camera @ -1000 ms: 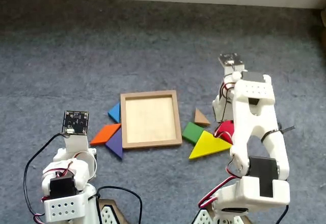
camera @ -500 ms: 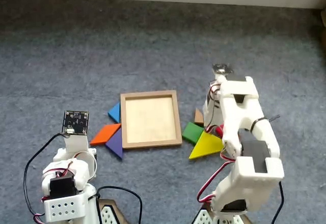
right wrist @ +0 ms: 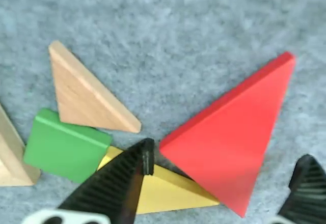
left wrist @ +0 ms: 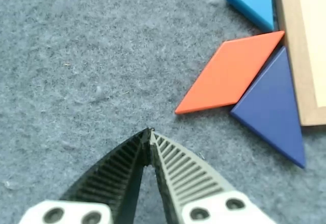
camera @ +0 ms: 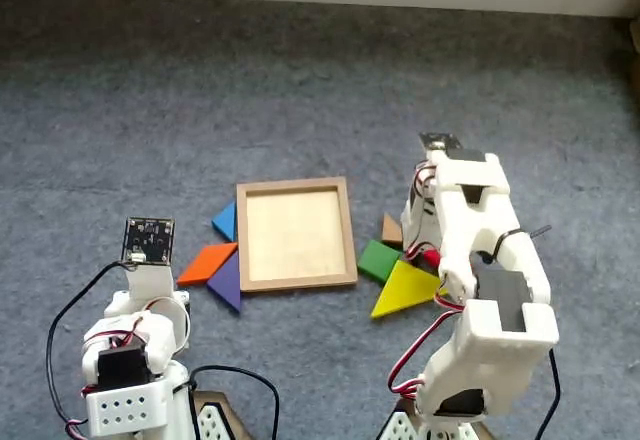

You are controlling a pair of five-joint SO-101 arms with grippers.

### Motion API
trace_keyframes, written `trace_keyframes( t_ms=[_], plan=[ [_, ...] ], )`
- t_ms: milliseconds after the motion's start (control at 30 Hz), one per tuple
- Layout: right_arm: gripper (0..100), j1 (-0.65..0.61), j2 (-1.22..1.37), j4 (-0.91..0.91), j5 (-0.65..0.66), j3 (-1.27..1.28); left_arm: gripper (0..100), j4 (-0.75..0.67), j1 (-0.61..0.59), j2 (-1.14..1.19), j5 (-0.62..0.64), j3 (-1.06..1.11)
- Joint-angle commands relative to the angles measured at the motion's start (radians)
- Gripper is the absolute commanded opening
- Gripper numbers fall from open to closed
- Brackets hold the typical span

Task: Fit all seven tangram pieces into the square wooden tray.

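My right gripper (right wrist: 225, 167) is spread wide over the red triangle (right wrist: 232, 127), with a finger (right wrist: 130, 178) on either side of it and nothing clamped. I cannot tell whether either finger touches the piece. In the high view that arm (camera: 470, 230) runs from the lower right of the frame up to just right of centre.

The tray (camera: 296, 184) sits mid-frame, a little left of centre, and the pieces lie on the grey carpet (camera: 150, 110) around it. Just right of the tray are the green square (camera: 378, 260), the wood triangle (camera: 391, 230) touching it from above, and the yellow triangle (camera: 405, 285) below. The yellow one meets both the green and the red.

On the tray's left, the blue triangle (camera: 225, 222) lies against the rim. The orange parallelogram (camera: 207, 263) and purple triangle (camera: 228, 280) lie edge to edge at the lower left corner.

My left gripper (left wrist: 150, 135) is pinched closed on nothing. It points at bare carpet near the orange piece, and that arm sits at the lower left of the frame.
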Motion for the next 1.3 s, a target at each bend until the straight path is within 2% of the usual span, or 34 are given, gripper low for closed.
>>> trace_keyframes(
  t_ms=[0, 333, 733, 833, 1033, 1267],
  plan=[
    [39.9, 0.030, -0.012, -0.054, -0.003, -0.015, 1, 0.005, -0.008, -0.047, -0.009, 0.021],
    [39.6, 0.045, -0.013, -0.096, -0.003, -0.012, 1, 0.005, -0.008, -0.047, -0.009, 0.021],
    [19.7, 0.064, -0.016, -0.096, -0.003, -0.015, 1, 0.005, -0.008, -0.047, -0.009, 0.021],
    [17.5, 0.082, -0.018, -0.090, 0.000, -0.018, 1, 0.005, -0.008, -0.047, -0.009, 0.021],
    [14.2, 0.088, -0.019, -0.085, 0.097, -0.018, 1, 0.005, -0.008, -0.047, -0.009, 0.021],
    [14.2, 0.077, -0.074, -0.039, 0.097, -0.018, 1, 0.005, -0.008, -0.047, -0.009, 0.021]
  ],
)
